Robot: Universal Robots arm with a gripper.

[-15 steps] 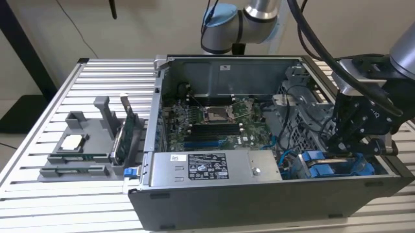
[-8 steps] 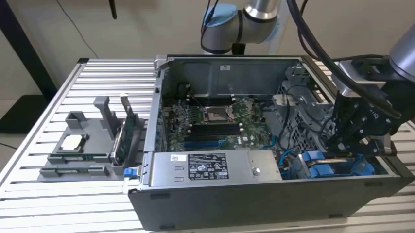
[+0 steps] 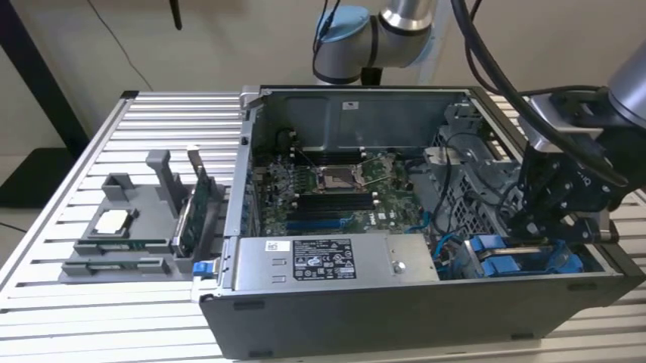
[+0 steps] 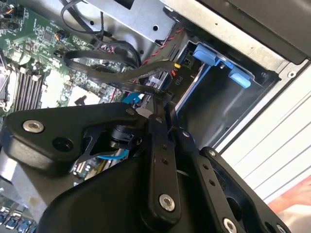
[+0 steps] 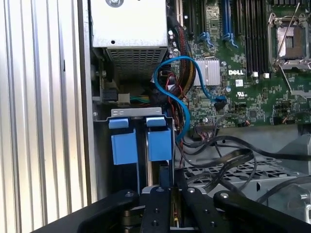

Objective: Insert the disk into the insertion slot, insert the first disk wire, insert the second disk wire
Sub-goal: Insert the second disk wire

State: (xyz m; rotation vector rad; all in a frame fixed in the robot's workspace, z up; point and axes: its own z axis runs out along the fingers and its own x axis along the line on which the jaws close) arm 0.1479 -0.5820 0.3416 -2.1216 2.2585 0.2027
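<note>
In the exterior view my gripper (image 3: pixel 525 231) hangs low inside the open computer case, right over the insertion slot (image 3: pixel 550 253) at the case's front corner on that view's right. Two bright blue carrier tabs (image 5: pixel 142 144) stand side by side in the slot (image 5: pixel 101 116); silver metal shows between them. Both wrist views show the gripper (image 5: pixel 172 182) (image 4: pixel 160 99) with its fingers drawn together on the end of a black flat wire (image 4: pixel 112 80), just beside the slot (image 4: pixel 233 111). A thin blue wire (image 5: pixel 181 65) loops from the board to near the slot.
A silver labelled power-supply box (image 3: pixel 328 261) fills the case front. The motherboard (image 3: pixel 333 189) lies behind it, with loose black cables (image 5: pixel 228 160) beside the bay. A grey fixture (image 3: pixel 126 234) holding a green card (image 3: pixel 197 208) stands on the slatted table at the exterior view's left.
</note>
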